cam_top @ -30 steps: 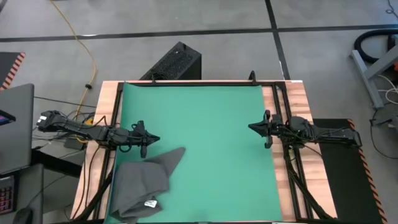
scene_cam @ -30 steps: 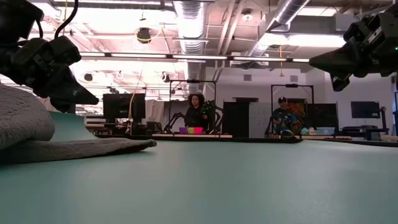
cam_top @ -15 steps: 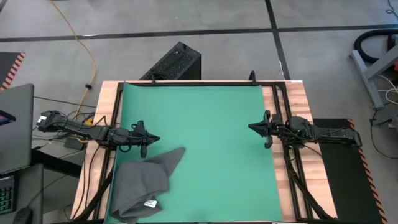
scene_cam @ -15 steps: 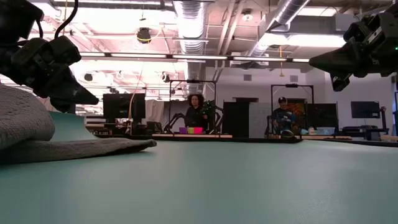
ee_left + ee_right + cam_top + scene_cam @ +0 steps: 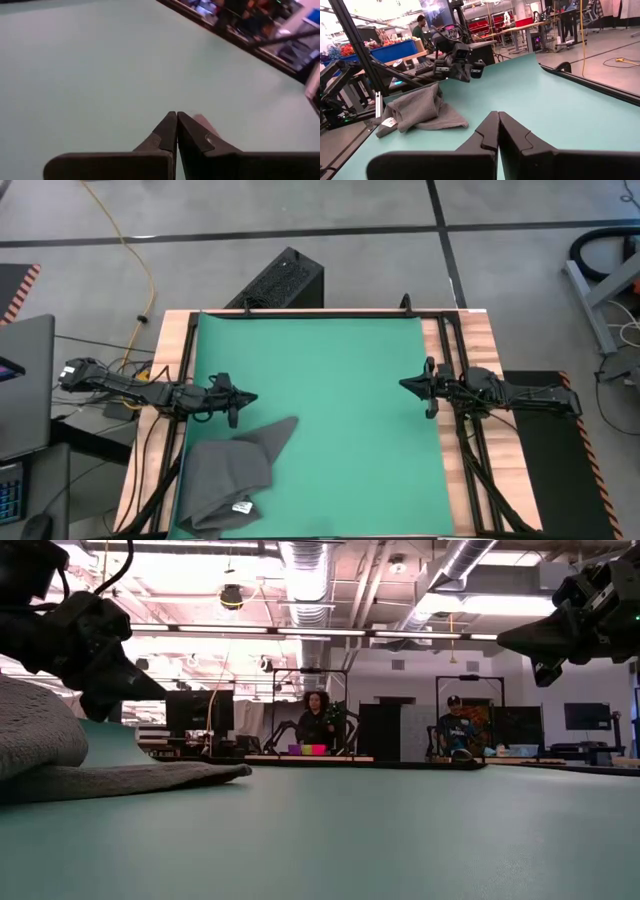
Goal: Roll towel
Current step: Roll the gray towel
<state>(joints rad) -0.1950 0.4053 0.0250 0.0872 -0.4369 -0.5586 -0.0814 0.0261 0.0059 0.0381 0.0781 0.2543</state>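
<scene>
The dark grey towel (image 5: 230, 475) lies bunched on the green mat (image 5: 330, 370) at the near left. One pointed corner (image 5: 290, 422) reaches toward the mat's middle, and a white tag (image 5: 241, 506) sits at its near edge. The towel also shows in the low view (image 5: 60, 755) and in the right wrist view (image 5: 415, 110). My left gripper (image 5: 250, 400) hovers shut just past the towel's far edge, above the mat (image 5: 176, 116). At the mat's right edge my right gripper (image 5: 403, 385) is shut and level, pointing across at the towel (image 5: 497, 116).
The mat covers most of the wooden table (image 5: 480, 330); its middle and far part are bare. A black box (image 5: 282, 280) stands on the floor beyond the far edge. A laptop (image 5: 20, 380) sits left of the table. People (image 5: 315, 720) are far off in the room.
My left gripper has rolled a little about its own long axis while staying in place over the mat; in the low view its tip now sits slightly higher. The towel and my right arm have kept still.
</scene>
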